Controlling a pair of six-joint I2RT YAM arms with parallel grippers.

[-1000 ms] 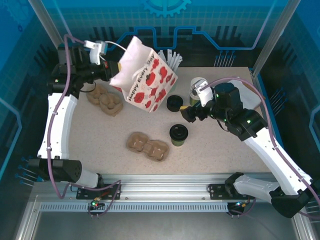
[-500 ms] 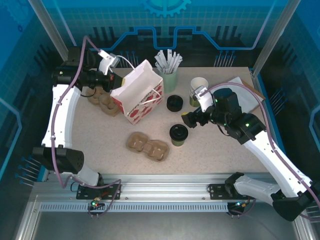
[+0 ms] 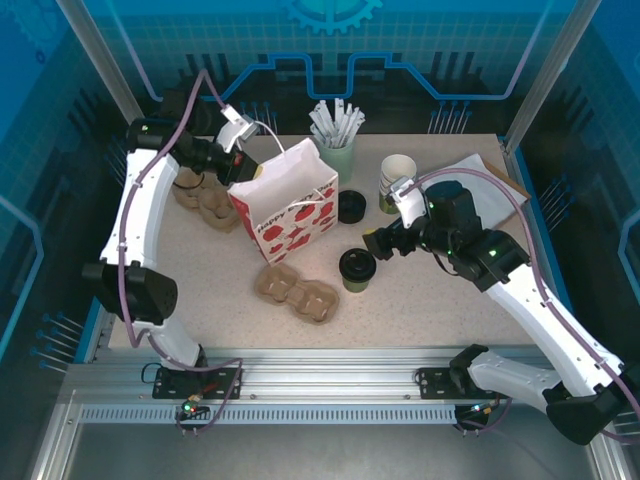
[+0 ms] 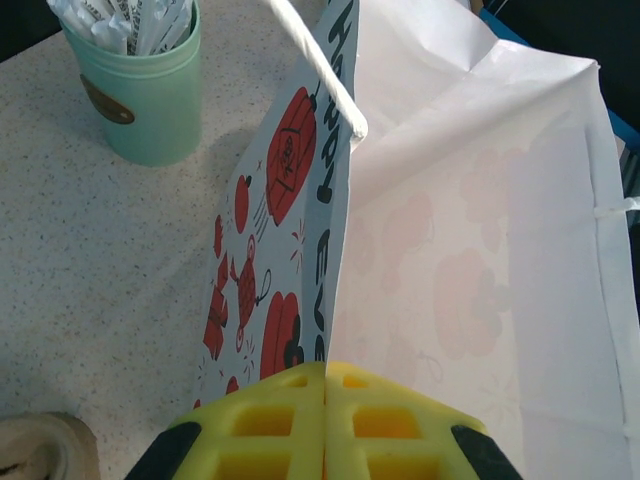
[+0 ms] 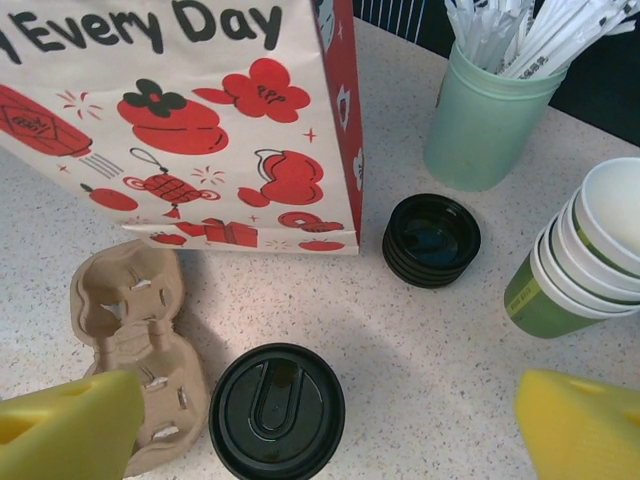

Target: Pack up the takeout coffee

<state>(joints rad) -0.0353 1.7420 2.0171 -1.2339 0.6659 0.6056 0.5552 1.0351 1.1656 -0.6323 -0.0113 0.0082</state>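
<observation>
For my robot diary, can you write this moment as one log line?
left gripper: shut on bag | bag: upright on table | right gripper: open, near coffee cup | coffee cup: lidded, not packed

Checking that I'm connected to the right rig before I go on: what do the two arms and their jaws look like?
The left arm and right arm match: white links, black joint housings with small green lights, a mauve cable looped along each. Their jaws are bright yellow blocks; the left wrist view shows square pockets moulded into them.
</observation>
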